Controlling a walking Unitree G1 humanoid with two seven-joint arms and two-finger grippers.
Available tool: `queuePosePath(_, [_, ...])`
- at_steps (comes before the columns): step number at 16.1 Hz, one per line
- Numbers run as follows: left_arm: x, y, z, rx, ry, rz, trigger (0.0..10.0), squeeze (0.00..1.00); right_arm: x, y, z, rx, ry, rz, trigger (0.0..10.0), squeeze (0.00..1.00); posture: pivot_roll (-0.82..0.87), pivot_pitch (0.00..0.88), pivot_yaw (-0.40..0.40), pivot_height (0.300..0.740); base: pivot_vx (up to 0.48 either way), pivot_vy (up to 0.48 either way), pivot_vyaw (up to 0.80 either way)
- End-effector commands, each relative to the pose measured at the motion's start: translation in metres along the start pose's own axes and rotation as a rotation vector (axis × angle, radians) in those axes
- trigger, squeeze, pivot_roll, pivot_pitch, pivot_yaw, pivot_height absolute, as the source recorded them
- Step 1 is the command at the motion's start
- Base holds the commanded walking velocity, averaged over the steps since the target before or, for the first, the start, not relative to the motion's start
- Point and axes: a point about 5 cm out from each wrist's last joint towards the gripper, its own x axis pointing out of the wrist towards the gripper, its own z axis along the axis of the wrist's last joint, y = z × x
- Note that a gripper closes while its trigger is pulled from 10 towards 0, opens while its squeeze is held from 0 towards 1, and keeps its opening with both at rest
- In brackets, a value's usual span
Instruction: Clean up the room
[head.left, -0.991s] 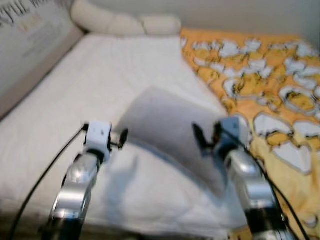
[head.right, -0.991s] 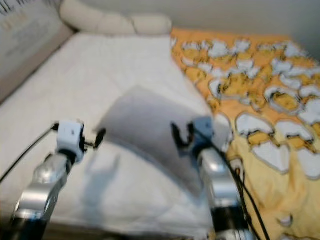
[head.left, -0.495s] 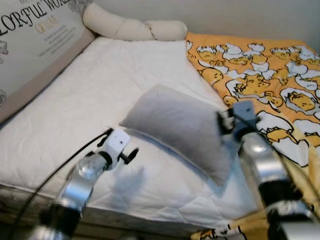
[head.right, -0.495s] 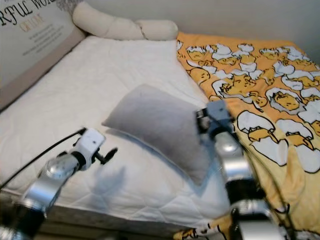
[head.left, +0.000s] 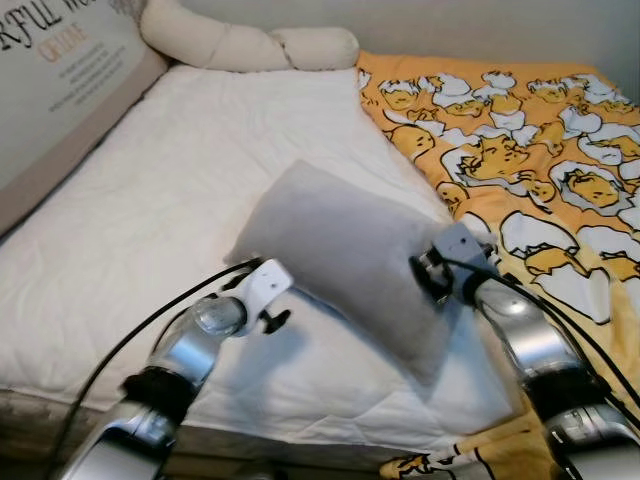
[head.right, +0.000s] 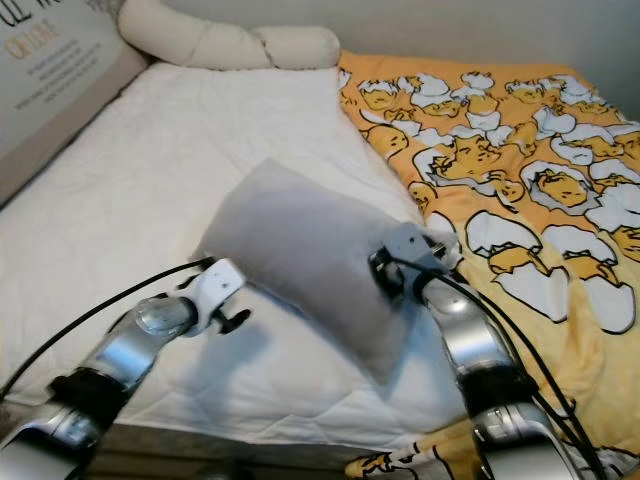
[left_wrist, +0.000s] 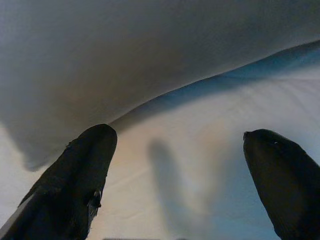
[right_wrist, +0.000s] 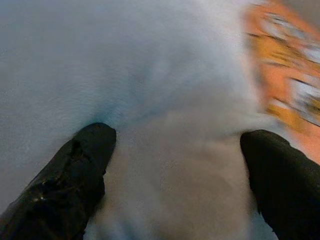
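A grey pillow (head.left: 340, 240) lies askew in the middle of the white mattress (head.left: 150, 200). My left gripper (head.left: 274, 314) hovers low over the sheet at the pillow's near left edge. In the left wrist view it (left_wrist: 180, 165) is open, with the pillow's edge (left_wrist: 125, 60) just ahead and bare sheet between the fingers. My right gripper (head.left: 426, 276) is at the pillow's right end. Seen from the right wrist, it (right_wrist: 177, 165) is open with both fingertips (right_wrist: 80, 155) against the grey pillow (right_wrist: 150, 75).
An orange blanket (head.left: 540, 150) with a cartoon egg print covers the bed's right side. A long cream bolster (head.left: 240, 45) lies along the head of the bed. A lettered board (head.left: 50, 70) leans at the left. The bed's front edge (head.left: 300, 445) is just below my arms.
The camera has shifted. My left gripper has come in closer to the pillow's near left edge. My right gripper has lowered onto the pillow's right end.
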Motion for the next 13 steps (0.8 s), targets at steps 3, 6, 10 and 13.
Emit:
queuePosePath(3, [0.009, -0.007, 0.001, -0.072, 0.003, 0.000, 10.0, 0.00, -0.018, 0.021, 0.033, 0.063, -0.133, 0.316, 10.0, 0.00, 0.09, 0.000, 0.030, 0.740, 0.000, 0.000, 0.00])
queuePosePath(6, [0.018, -0.011, 0.014, -0.153, -0.037, 0.019, 10.0, 0.00, -0.033, 0.013, 0.066, 0.130, -0.271, 0.409, 10.0, 0.00, 0.09, 0.000, 0.033, 0.740, 0.000, 0.000, 0.00])
queuePosePath(10, [0.020, 0.004, 0.031, -0.211, -0.112, 0.101, 10.0, 0.00, -0.040, 0.018, 0.071, 0.163, -0.259, 0.472, 10.0, 0.00, 0.08, 0.000, 0.030, 0.740, 0.000, 0.000, 0.00])
queuePosePath(13, [0.008, 0.041, 0.040, -0.216, -0.162, 0.223, 10.0, 0.00, -0.051, 0.035, 0.074, 0.167, -0.257, 0.589, 10.0, 0.00, 0.07, 0.000, 0.039, 0.740, 0.000, 0.000, 0.00])
